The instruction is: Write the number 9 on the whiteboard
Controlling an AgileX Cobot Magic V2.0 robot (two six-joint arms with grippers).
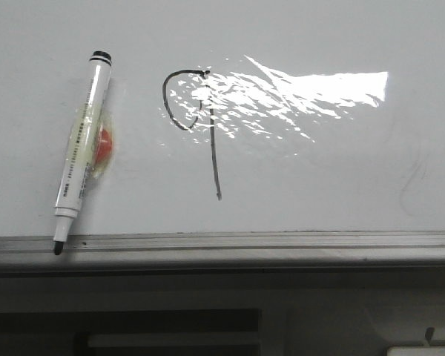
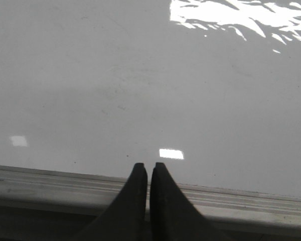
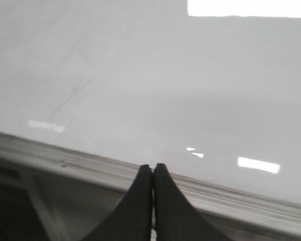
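Number 9 (image 1: 200,126) drawn in black mid whiteboard (image 1: 319,185). Marker (image 1: 80,152) lying at 9 o'clock from it, tip on rail (image 1: 282,241). Left gripper (image 2: 149,168) pressed together, empty. Right gripper (image 3: 153,168) pressed together, empty.

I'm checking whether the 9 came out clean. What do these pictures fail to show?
- Front view: glare washes out the right side of the number 9 loop, so closure is unclear.
- Front view: print on the marker is too small to read.
- Wrist views: only bare whiteboard beyond the left gripper and right gripper; no stroke visible.
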